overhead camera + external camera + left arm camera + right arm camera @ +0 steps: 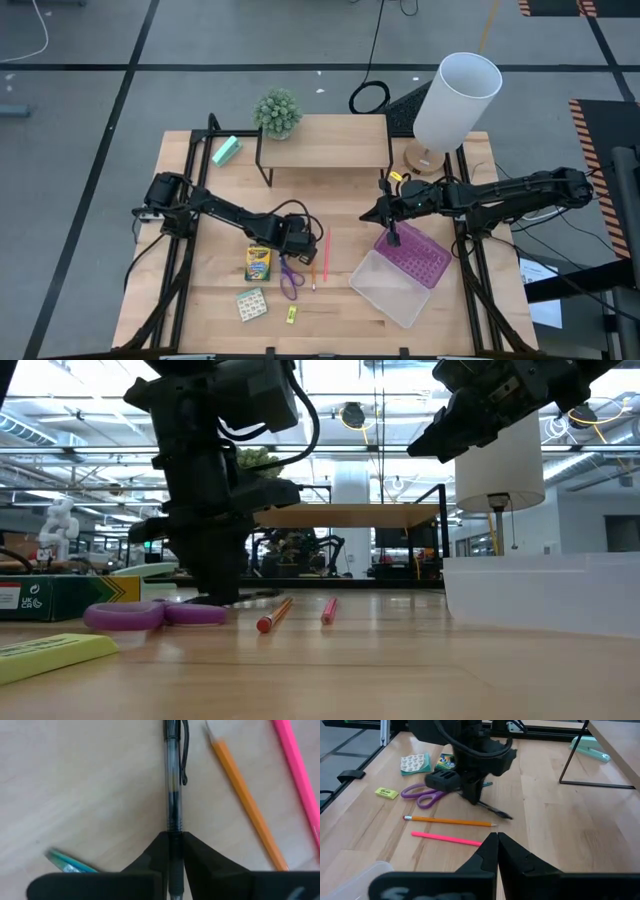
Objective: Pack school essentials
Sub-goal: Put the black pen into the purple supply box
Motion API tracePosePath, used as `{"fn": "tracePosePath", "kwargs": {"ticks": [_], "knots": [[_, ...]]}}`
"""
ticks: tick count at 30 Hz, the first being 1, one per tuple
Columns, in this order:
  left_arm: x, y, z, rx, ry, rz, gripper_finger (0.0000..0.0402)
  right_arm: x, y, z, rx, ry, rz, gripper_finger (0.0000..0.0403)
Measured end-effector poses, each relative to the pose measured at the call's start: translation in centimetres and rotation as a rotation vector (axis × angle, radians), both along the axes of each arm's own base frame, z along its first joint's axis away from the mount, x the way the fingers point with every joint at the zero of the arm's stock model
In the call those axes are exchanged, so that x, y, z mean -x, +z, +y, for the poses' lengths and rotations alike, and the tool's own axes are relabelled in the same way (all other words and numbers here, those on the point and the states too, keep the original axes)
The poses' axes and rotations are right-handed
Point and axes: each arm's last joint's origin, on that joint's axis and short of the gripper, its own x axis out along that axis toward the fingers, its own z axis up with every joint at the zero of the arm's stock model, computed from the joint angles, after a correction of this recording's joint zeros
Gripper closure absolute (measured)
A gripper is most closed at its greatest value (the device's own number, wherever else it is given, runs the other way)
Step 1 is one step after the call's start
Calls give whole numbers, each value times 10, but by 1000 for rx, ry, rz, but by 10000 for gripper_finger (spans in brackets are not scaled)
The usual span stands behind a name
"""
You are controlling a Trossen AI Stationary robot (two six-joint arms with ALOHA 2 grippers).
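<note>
Landmark: we place everything relative to the clear box (392,286) near the table's front edge; its purple lid (415,254) lies open beside it.

Left gripper (175,851): down at the table, well to the left of the clear box, fingers clamped on the black pen (173,780) — the pen lies flat on the wood, not yet lifted, as far as we can judge.

Right gripper (497,851): fingers together on nothing, hovering over bare table just behind the purple lid.

Pencils: orange pencil (449,821) and pink pencil (446,838) lie side by side between the pen and the clear box.

Other items left of the box: purple-handled scissors (422,795), crayon box (258,263), card pack (251,303), tiny yellow piece (291,315) — all loose on the table.

Progress: we see nothing inside the clear box; we judge packing barely begun, with the pen as the first item in hand.

Remaining: every item listed is unpacked.
</note>
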Motion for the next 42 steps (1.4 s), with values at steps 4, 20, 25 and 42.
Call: {"fn": "tracePosePath", "kwargs": {"ticks": [4,20,25,42], "knots": [[1,6,1,-18,-20,-18,357,0,0,0,0,0,0,403],[16,79,1,-222,-112,-277,356,-1,1,0,-10,-5,-14,403],[18,103,-3,-346,-163,-408,355,-2,4,0,-26,-12,-48,403],[-5,160,-7,-725,-426,-813,355,0,0,7,-115,-3,-282,403]]}}
